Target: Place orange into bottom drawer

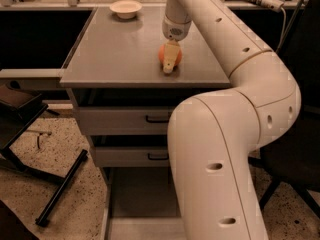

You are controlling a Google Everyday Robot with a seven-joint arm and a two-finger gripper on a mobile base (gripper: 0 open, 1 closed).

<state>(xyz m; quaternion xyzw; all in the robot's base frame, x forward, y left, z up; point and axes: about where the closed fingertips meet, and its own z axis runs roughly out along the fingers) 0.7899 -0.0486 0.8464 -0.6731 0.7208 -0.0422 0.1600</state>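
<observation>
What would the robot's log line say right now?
gripper: at orange | orange: on cabinet top, not in drawer yet | bottom drawer: open | white bowl: back of top

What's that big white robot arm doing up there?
The robot's arm reaches over the grey cabinet, and its gripper is down at the orange, which sits on top of the cabinet. The job is to put the orange into the bottom drawer, which is pulled open below. The orange is not in there yet. A white bowl sits near the back.
</observation>
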